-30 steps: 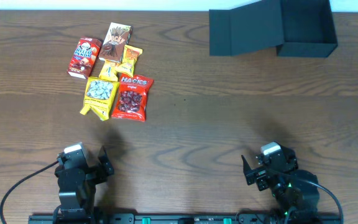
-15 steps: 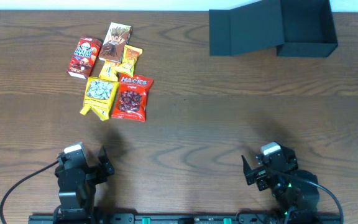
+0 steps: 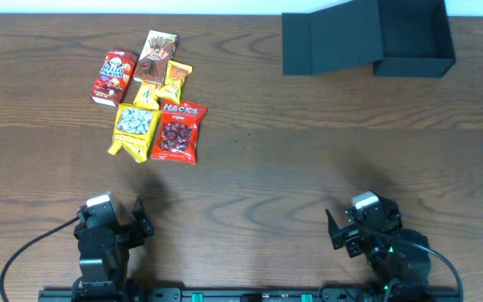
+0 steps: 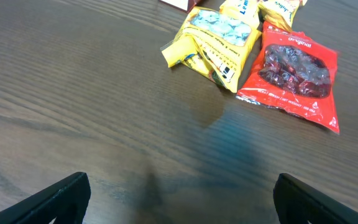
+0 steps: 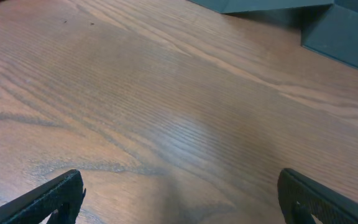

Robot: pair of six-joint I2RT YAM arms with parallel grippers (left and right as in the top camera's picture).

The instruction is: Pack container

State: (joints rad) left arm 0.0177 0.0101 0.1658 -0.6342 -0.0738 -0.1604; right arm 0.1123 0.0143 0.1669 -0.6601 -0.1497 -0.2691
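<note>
End effectors wait at your side of the counter [image 3: 309, 168]: the left end effector [image 4: 187, 202] hangs well above the wood with its jaws spread wide and nothing between them, and the right end effector [image 5: 182, 200] is likewise wide apart and empty. Neither touches anything.

Your container [image 3: 416, 65] sits at the far right edge of the counter. Its flap lid [image 3: 329, 44] is folded back to the left so the mouth faces up, and the part of the interior in view looks bare. That open posture suits loading from above.

The snack packets [image 3: 149, 101] lie bunched at the far left, well apart from the container. A red packet [image 3: 177, 130] and a yellow packet [image 3: 134, 126] lie side by side nearest you, with a small orange packet [image 3: 176, 80], a red carton [image 3: 113, 77] and a brown stick box [image 3: 156, 57] behind them, several overlapping.

Because the pile lies ahead of your left arm and the container ahead of your right, the left looks best placed for the first pick. That is probably the red packet, lying flat at the pile's near edge. On this evidence, packing has not begun. Expect crinkly film to slip, and neighbours to drag along where the packets overlap.
</note>
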